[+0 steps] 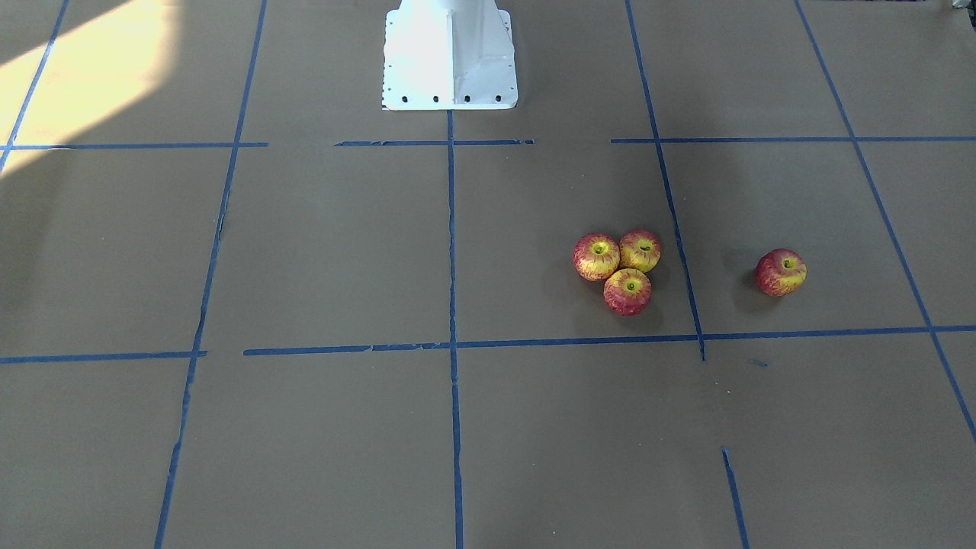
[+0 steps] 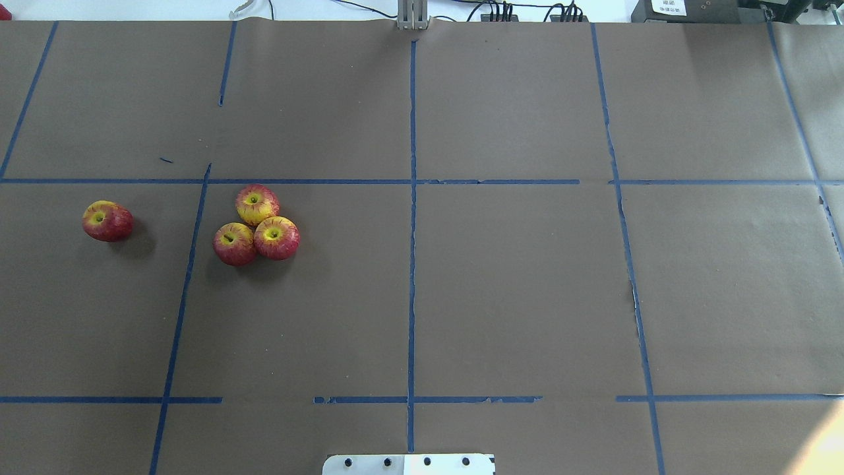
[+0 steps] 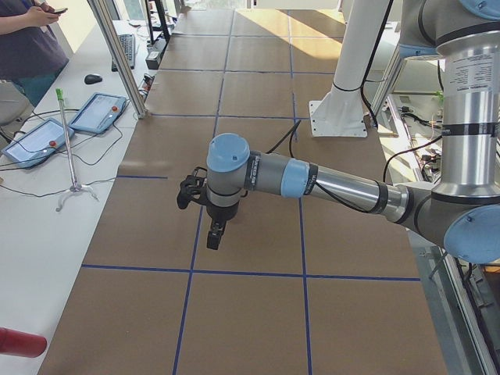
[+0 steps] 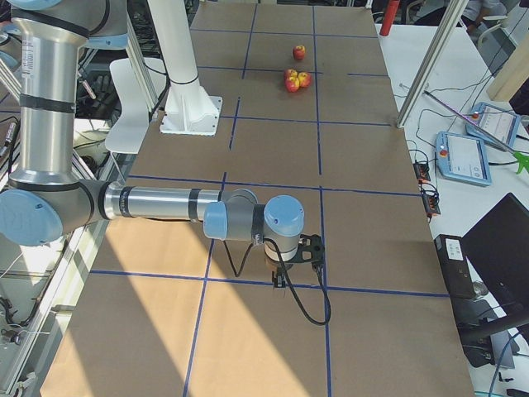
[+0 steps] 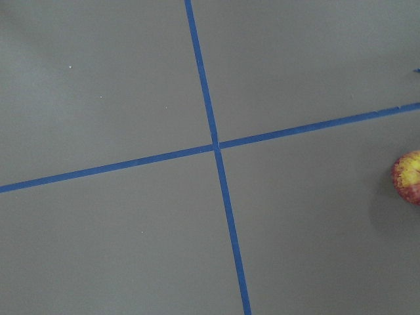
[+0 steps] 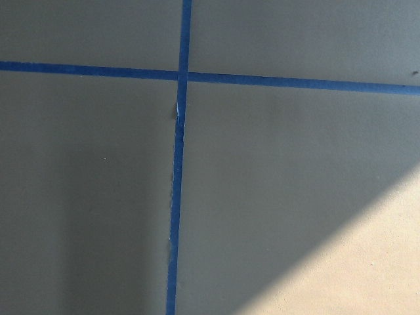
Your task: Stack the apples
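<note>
Three red-and-yellow apples (image 1: 596, 256) (image 1: 640, 251) (image 1: 627, 291) sit touching in a cluster on the brown table, stem dimples up; they also show in the overhead view (image 2: 257, 204). A fourth apple (image 1: 781, 272) lies alone further out on the robot's left (image 2: 107, 220). One apple (image 5: 408, 177) shows at the right edge of the left wrist view. My left gripper (image 3: 214, 238) hangs above the table and shows only in the exterior left view. My right gripper (image 4: 278, 281) shows only in the exterior right view, far from the apples (image 4: 295, 79). Both are open.
Blue tape lines (image 2: 411, 231) divide the brown paper cover into squares. The white robot base (image 1: 450, 57) stands at the table's robot side. A person (image 3: 31, 39) and tablets (image 3: 98, 112) are on the side bench. A sunlit patch (image 1: 84, 69) lies on the robot's right.
</note>
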Motion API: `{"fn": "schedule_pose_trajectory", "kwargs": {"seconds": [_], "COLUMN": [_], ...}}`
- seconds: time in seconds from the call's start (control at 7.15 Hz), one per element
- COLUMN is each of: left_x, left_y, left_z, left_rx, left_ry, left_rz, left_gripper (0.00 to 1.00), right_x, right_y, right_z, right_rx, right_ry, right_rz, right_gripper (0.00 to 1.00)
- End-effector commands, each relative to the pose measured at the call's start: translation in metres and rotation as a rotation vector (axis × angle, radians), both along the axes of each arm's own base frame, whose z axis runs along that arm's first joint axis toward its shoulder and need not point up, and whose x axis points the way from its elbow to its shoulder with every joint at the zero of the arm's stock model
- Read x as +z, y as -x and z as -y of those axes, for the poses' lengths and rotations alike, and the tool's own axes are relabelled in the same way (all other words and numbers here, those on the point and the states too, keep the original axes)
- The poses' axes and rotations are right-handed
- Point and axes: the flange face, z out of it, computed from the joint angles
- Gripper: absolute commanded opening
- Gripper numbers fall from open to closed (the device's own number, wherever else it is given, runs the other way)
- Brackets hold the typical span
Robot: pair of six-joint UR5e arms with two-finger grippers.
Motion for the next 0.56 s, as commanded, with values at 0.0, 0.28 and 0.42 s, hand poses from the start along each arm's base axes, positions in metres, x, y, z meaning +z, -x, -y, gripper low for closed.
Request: {"fn": "schedule_pose_trajectory", "kwargs": {"seconds": [0.0,0.28,0.42], "left_x": [-0.031,-0.037,-0.036], "left_y": [-0.069,-0.161,-0.206], "left_z": [0.015,0.011,0.007], "left_rx": [-0.084,-0.052,0.002], "left_ry": [-0.011,0.061,0.098], "left_rz": [-0.072,-0.145,-0.147], "left_gripper": [1.0,1.0,1.0], "right_x": [0.0,0.0,0.0], "right_y": [0.0,0.0,0.0], "right_z": [0.0,0.0,0.0], "right_rx": [-0.001,-0.001,-0.001], "right_ry": [-0.001,-0.001,-0.001], "right_rz": [0.0,0.0,0.0], "right_gripper": [1.0,1.0,1.0]}}
